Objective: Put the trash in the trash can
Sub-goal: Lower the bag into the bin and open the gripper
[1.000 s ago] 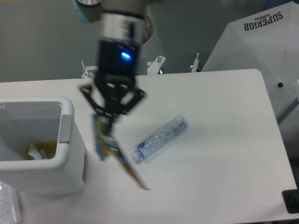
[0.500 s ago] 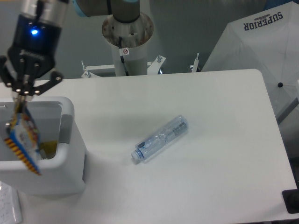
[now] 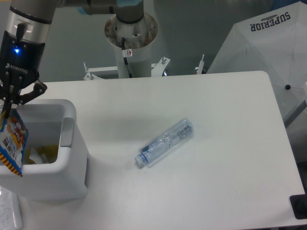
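Observation:
At the far left my gripper (image 3: 8, 109) is shut on the top edge of a flat blue-orange snack packet (image 3: 11, 143). The packet hangs down over the open mouth of the white trash can (image 3: 72, 143), in front of its inside. Something yellow (image 3: 45, 154) lies on the can's bottom. A clear plastic bottle (image 3: 164, 142) with a blue cap lies on its side near the middle of the white table (image 3: 230, 143), well to the right of the can and far from my gripper.
A white umbrella lettered SUPERIOR (image 3: 268, 52) leans at the table's right rear corner. The arm's base column (image 3: 130, 38) rises behind the table's back edge. A small dark object (image 3: 300, 207) sits at the front right corner.
My gripper has shifted far left and slightly down over the trash can with the packet. The packet now hangs straighter and lower. The bottle has not moved.

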Available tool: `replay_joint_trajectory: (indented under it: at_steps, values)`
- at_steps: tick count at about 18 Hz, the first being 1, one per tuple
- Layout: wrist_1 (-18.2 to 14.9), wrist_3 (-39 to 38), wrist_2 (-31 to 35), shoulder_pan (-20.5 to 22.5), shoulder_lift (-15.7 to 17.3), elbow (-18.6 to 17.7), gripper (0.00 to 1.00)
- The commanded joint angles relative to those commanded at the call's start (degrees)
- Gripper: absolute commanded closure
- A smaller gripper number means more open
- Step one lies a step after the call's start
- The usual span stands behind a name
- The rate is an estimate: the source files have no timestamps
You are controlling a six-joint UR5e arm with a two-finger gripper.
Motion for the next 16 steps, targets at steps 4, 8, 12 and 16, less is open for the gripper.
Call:
replay_joint_trajectory:
  at_steps: [4, 8, 12, 16]
  values:
    - [0.0, 0.3, 3.7, 0.0, -2.4, -0.6, 0.99]
    - [-0.1, 0.4, 3.9, 0.0, -2.5, -1.6, 0.96]
    - [-0.7, 0.5, 3.9, 0.1, -2.2, -1.8, 0.50]
    - [-0.9, 2.6, 3.9, 0.4, -0.9, -1.1, 0.00]
